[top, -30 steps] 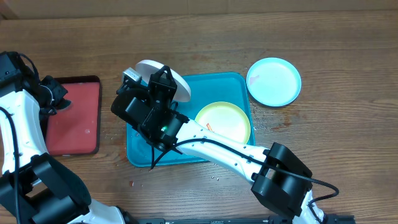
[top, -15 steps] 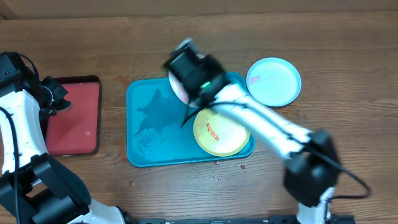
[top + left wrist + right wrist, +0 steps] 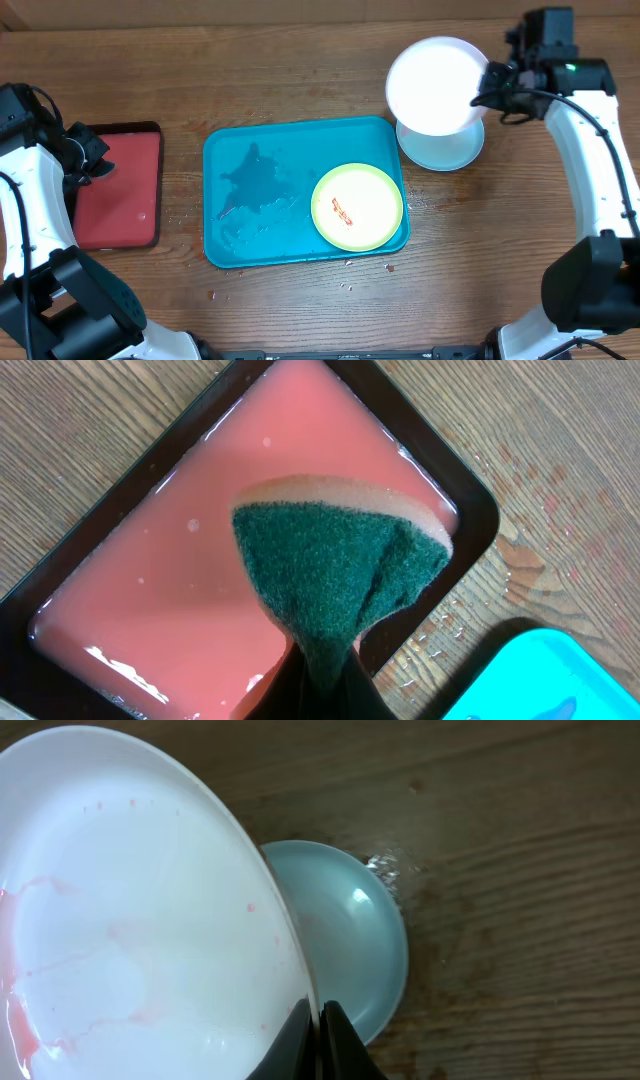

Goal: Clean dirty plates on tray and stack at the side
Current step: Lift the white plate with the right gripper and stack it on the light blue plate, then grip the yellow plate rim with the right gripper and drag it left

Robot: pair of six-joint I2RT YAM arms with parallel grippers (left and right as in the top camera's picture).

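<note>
My right gripper [image 3: 487, 82] is shut on the rim of the white plate [image 3: 435, 85] and holds it in the air over the light blue plate [image 3: 445, 150], which lies on the table right of the tray. In the right wrist view the white plate [image 3: 130, 910] shows faint pink smears, with the light blue plate [image 3: 350, 940] below it and the jaws [image 3: 318, 1020] pinching the rim. The yellow-green plate [image 3: 357, 207], with an orange smear, lies at the right end of the wet teal tray [image 3: 250, 210]. My left gripper [image 3: 325, 680] is shut on a green sponge [image 3: 340, 580] over the red tray [image 3: 180, 560].
The small dark-rimmed red tray [image 3: 120, 185] holds pinkish liquid at the left of the table. Water drops lie on the wood around the teal tray. The left arm [image 3: 35, 170] stands over the red tray's left side.
My right arm has swung from the tray's left end to the far right, carrying the white plate to above the light blue plate. The left arm has not moved.
</note>
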